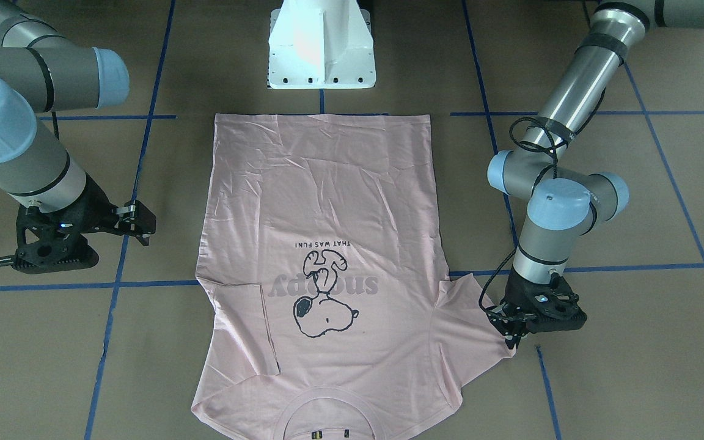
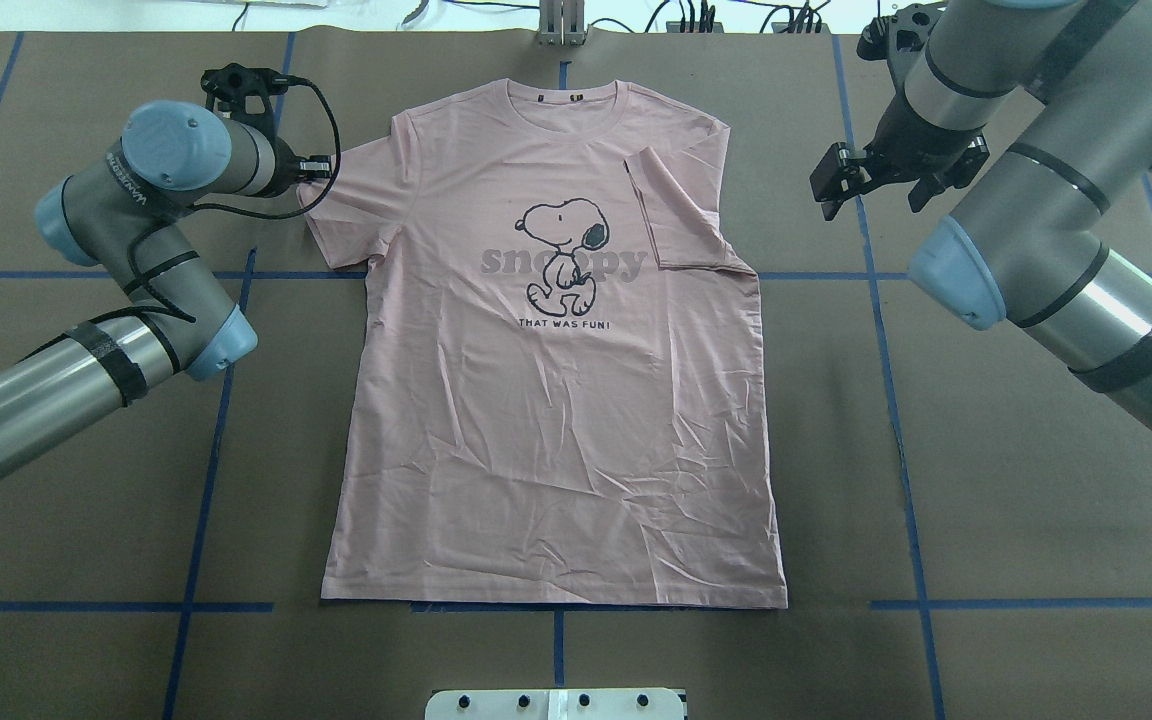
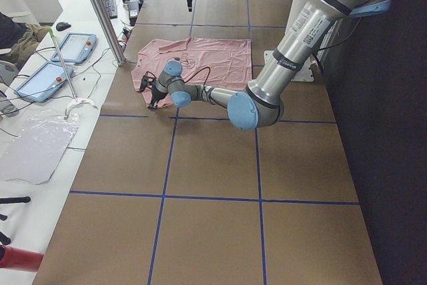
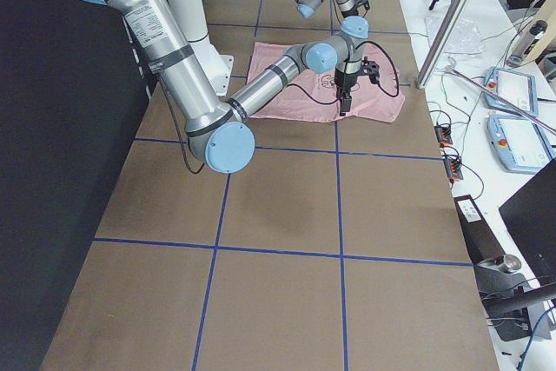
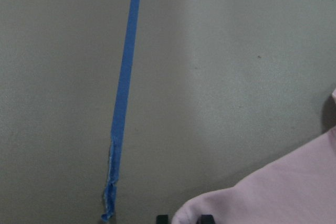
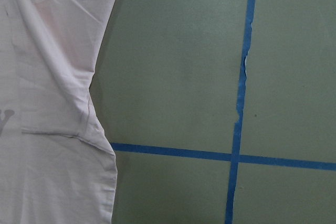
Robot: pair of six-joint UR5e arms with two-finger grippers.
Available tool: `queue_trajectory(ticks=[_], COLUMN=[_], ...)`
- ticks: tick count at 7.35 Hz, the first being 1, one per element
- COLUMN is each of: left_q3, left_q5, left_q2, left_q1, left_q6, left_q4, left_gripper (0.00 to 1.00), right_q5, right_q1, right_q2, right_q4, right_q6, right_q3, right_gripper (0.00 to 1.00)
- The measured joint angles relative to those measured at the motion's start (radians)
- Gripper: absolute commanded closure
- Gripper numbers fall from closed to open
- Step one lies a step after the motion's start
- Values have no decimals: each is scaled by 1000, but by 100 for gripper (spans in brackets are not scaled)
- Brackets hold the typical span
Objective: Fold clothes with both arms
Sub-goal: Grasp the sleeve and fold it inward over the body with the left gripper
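Observation:
The pale pink T-shirt (image 2: 556, 430) lies flat with its print up, collar at the far edge from the robot. Its sleeve on my right side (image 2: 676, 220) is folded in over the chest. My left gripper (image 2: 314, 168) is low at the tip of the other sleeve (image 1: 468, 318) and shut on its edge. In the left wrist view, pink cloth (image 5: 278, 187) bulges between the two fingertips (image 5: 163, 217). My right gripper (image 2: 841, 185) hangs open above bare table beside the folded sleeve, holding nothing. The right wrist view shows the shirt's edge (image 6: 47, 77) only.
The white pedestal base (image 1: 321, 49) stands just behind the shirt's hem. Blue tape lines (image 2: 881, 300) cross the brown table. A side bench with tablets (image 3: 57, 65) and cables runs along the far edge.

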Motion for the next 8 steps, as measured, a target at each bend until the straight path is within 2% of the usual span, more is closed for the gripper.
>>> queue_trajectory(ticks=[2, 4, 5, 7, 8], left_q3=[-46, -184, -243, -258, -209], left_q5=[-29, -61, -65, -64, -62], left_q2=[-25, -38, -44, -90, -141], left_q1=[-15, 0, 35, 100, 112], left_q6=[-4, -58, -144, -287, -319], left_q4=[55, 232, 300, 340, 342], left_gripper=[100, 100, 100, 100, 100], right_q5=[0, 1, 1, 1, 1], right_q1=[0, -2, -2, -3, -3], right_q2=[-2, -2, -2, -3, -3], right_q4=[0, 0, 0, 0, 0], right_q6=[1, 2, 1, 0, 0], right_q3=[0, 0, 0, -6, -8], right_gripper=[0, 0, 0, 0, 0])
